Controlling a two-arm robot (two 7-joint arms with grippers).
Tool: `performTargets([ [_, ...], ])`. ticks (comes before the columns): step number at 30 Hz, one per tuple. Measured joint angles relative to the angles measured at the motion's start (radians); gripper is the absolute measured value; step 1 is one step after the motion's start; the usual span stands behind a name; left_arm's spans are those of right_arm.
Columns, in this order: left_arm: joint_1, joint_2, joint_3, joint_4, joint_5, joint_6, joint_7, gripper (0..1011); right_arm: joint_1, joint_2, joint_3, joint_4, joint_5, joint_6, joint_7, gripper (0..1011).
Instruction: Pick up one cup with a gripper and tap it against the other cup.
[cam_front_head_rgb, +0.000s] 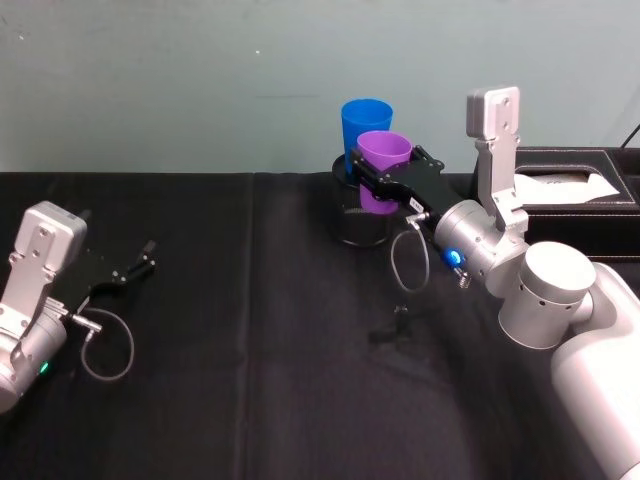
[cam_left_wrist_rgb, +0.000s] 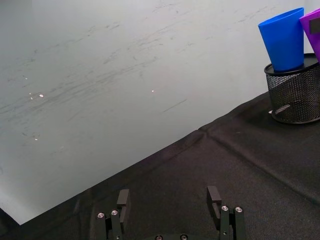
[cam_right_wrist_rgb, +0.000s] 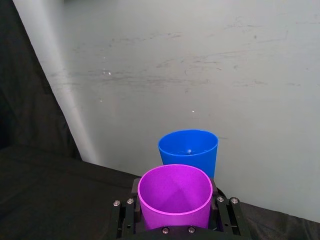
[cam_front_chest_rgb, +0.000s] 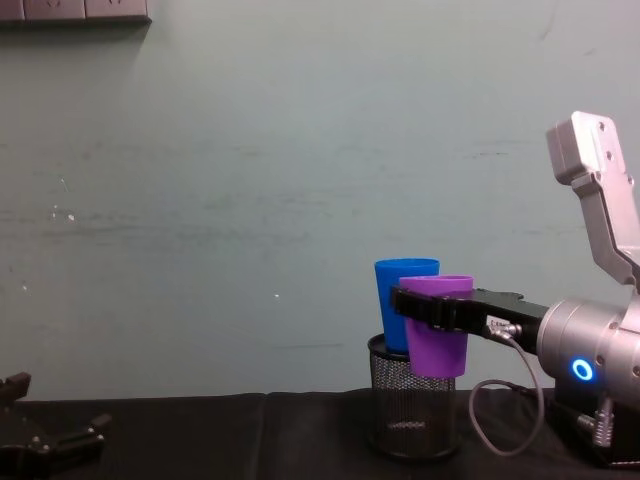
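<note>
The purple cup (cam_front_head_rgb: 384, 158) hangs above the table with my right gripper (cam_front_head_rgb: 388, 172) shut around its upper half. It is upright, with its base about level with the rim of a black wire-mesh holder (cam_front_head_rgb: 360, 222). The blue cup (cam_front_head_rgb: 366, 125) stands upright in that holder, just behind the purple cup (cam_right_wrist_rgb: 175, 200). In the chest view the purple cup (cam_front_chest_rgb: 437, 335) overlaps the blue cup (cam_front_chest_rgb: 400, 300) on its right side; I cannot tell whether they touch. My left gripper (cam_front_head_rgb: 135, 268) rests open over the cloth at the far left, with nothing between its fingers.
A black tissue box (cam_front_head_rgb: 570, 190) stands at the back right, behind my right arm. The shadow of my right arm lies on the black tablecloth (cam_front_head_rgb: 250, 330) below the right gripper. A pale wall (cam_front_chest_rgb: 250, 200) runs close behind the holder.
</note>
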Motion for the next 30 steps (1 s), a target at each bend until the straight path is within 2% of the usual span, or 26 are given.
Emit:
performTargets([
  [30, 0.000, 0.000, 0.000, 0.000, 0.000, 0.000, 0.000, 1000, 0.000, 0.000, 0.000, 0.000, 0.000, 0.000, 0.000, 735],
])
